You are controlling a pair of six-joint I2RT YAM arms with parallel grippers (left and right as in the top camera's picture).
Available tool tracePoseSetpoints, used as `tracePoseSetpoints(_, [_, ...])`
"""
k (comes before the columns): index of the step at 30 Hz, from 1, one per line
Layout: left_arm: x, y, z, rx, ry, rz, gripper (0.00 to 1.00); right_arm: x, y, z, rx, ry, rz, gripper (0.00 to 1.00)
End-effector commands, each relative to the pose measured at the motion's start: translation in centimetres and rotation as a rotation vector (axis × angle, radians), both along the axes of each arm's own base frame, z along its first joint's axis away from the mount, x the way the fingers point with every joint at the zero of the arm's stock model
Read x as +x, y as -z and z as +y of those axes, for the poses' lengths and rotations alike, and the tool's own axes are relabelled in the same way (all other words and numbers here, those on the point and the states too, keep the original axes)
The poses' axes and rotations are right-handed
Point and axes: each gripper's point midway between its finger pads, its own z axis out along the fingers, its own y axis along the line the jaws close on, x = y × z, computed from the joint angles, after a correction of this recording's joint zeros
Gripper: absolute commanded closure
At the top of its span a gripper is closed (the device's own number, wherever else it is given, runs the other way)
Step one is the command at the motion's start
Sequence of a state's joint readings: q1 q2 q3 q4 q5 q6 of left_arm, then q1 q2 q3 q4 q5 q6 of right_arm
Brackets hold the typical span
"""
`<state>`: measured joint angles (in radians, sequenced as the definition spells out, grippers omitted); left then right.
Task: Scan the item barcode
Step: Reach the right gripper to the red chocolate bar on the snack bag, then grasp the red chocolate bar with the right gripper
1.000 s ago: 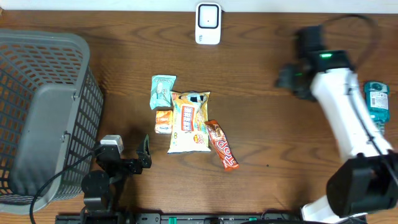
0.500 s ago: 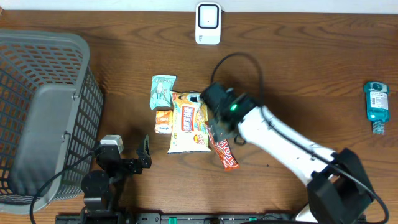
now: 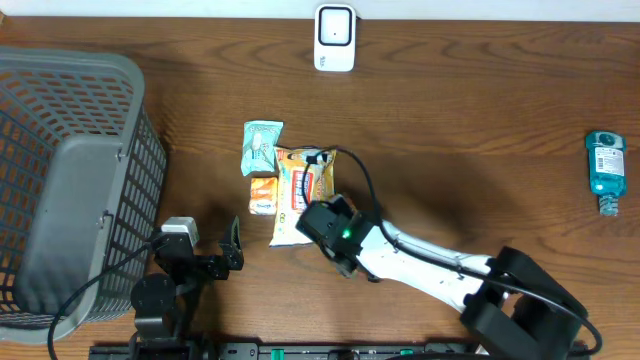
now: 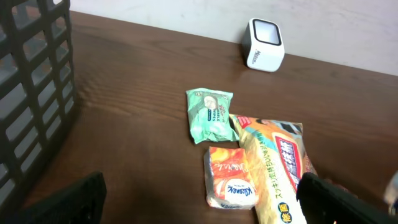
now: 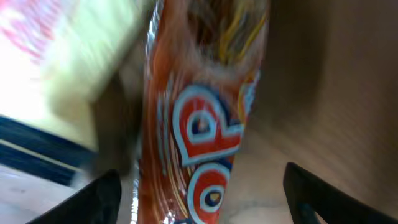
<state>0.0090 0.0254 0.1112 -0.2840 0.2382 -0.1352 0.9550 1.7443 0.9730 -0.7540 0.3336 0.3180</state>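
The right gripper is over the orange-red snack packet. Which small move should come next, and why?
Probably lower the right gripper slightly and close on the orange-red foil snack packet: it lies between the open fingers, not yet gripped, and must go to the white scanner box.

Dark wooden table against a pale wall

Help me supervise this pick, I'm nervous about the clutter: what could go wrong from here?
The right hand straddles the orange snack bar, which lies close beside the yellow chip bag; closing could pinch the bag's edge too. No barcode shows on the bar's upper face, so it may reach the scanner facing wrongly.
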Motion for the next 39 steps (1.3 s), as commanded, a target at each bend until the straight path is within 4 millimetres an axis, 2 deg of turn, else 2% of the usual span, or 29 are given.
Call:
tracePoseSetpoints(1, [-0.2, 1.2, -0.2, -0.015, 0.010, 0.038, 0.02, -0.6, 0.9, -1.1, -0.043, -0.010, 0.014, 0.29])
tracePoseSetpoints(9, [-0.2, 1.2, -0.2, -0.015, 0.010, 0.038, 0.02, -2.7, 2.8, -2.1, -0.034, -0.007, 0.102, 0.60])
tracePoseSetpoints(11, [-0.2, 1.2, -0.2, -0.015, 0.010, 0.038, 0.02, -3.1, 2.9, -2.0, -0.012, 0.001, 0.132, 0.82])
tracePoseSetpoints(13, [-0.2, 1.2, -0.2, -0.015, 0.010, 0.038, 0.02, -3.5, 2.8, -1.3, 0.026, 0.009, 0.178, 0.98])
tracePoseSetpoints(15, [-0.2, 1.2, -0.2, -0.015, 0.010, 0.038, 0.02, -2.9, 1.9, -0.8, 0.051, 0.033, 0.200, 0.99])
tracePoseSetpoints(18, [-0.2, 1.2, -0.2, -0.015, 0.010, 0.038, 0.02, -1.2, -1.0, 0.7, 0.131, 0.061, 0.243, 0.99])
tracePoseSetpoints(20, [-0.2, 1.2, -0.2, -0.015, 0.010, 0.038, 0.02, -0.5, -3.7, 2.5, 0.260, 0.029, 0.338, 0.99])
tracePoseSetpoints(24, [-0.2, 1.2, -0.2, -0.015, 0.010, 0.038, 0.02, -0.9, -10.3, 5.4, 0.662, -0.120, 0.601, 0.99])
tracePoseSetpoints(28, [-0.2, 1.2, -0.2, -0.015, 0.010, 0.038, 0.02, -0.2, -15.2, 5.3, 1.061, -0.177, 0.723, 0.99])
tracePoseSetpoints(33, [-0.2, 1.2, -0.2, -0.015, 0.010, 0.038, 0.02, 1.6, -20.5, 5.3, 1.449, -0.211, 0.722, 0.99])
tracePoseSetpoints(37, [-0.2, 1.2, -0.2, -0.015, 0.010, 0.038, 0.02, 1.9, -23.7, 5.7, 1.643, -0.235, 0.735, 0.99])
tracePoseSetpoints(39, [-0.2, 1.2, -0.2, -0.015, 0.010, 0.038, 0.02, 1.9, -23.8, 5.7, 1.637, -0.187, 0.773, 0.99])
